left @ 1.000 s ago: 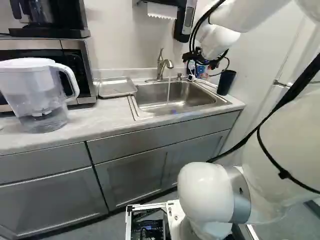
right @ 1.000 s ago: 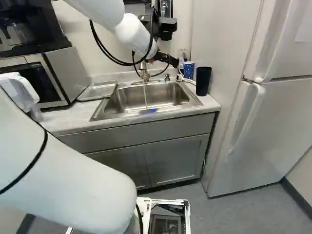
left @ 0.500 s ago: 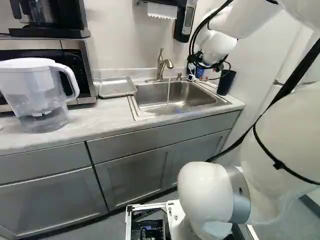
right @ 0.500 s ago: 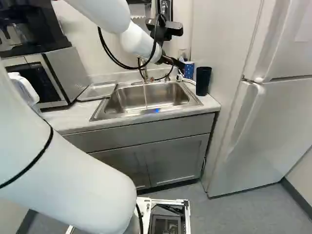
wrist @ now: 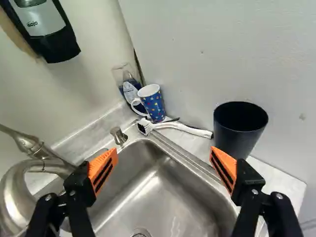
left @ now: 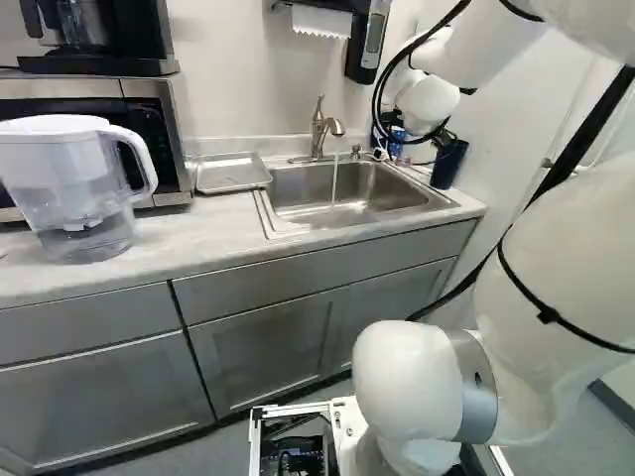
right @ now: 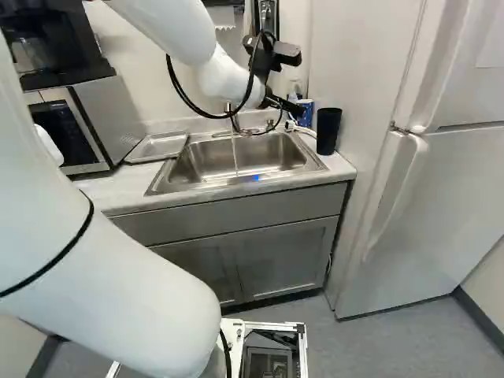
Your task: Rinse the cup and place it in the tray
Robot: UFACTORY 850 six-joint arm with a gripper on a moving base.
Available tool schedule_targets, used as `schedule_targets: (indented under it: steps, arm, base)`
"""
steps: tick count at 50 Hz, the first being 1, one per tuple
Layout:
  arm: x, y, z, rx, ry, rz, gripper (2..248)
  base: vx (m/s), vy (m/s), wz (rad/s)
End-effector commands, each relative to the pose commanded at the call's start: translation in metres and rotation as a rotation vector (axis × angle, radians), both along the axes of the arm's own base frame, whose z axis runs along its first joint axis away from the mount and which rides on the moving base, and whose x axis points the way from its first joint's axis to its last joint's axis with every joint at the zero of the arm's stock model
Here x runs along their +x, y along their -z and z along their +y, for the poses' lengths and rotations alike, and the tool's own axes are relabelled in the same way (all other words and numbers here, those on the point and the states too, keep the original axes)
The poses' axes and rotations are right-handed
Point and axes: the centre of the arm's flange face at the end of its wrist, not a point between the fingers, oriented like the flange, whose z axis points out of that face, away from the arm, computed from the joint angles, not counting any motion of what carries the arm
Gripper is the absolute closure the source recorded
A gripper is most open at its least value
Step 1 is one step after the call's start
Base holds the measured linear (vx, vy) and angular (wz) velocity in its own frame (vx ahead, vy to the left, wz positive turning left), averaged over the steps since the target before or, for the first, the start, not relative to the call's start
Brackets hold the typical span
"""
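Dark cup (wrist: 238, 142) stands ahead of fingers (right: 293, 107) spread wide above the sink (wrist: 168, 190).

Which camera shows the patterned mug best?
The wrist view: the mug shows nearly whole, handle included. The right base view shows it small, partly behind the jaws; the left base view, barely at all.

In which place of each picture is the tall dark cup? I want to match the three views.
Left base view: the tall dark cup is in the upper half, right of the sink.
Right base view: right of the middle, between the sink and the fridge.
Wrist view: beyond one finger of the open pincer, near the white brush's handle end.
Shared landmark: the sink.
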Motion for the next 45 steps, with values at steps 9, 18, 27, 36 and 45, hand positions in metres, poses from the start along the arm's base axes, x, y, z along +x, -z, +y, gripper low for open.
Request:
schedule_targets:
  steps: [9,18,27,36,45]
  arm:
    - [0.002,0.008,-0.004,0.008,0.045,-0.013,3]
    - [0.004,0.015,-0.007,0.007,0.085,-0.017,3]
    - [0.007,0.023,-0.011,-0.04,0.107,0.007,3]
    - [0.009,0.031,-0.015,-0.039,0.149,0.002,3]
    - [0.012,0.039,-0.018,-0.04,0.191,-0.002,3]
  base:
    - [0.0,0.0,0.0]
    - [0.0,0.0,0.0]
    - [0.0,0.0,0.0]
    - [0.0,0.0,0.0]
    - [0.0,0.0,0.0]
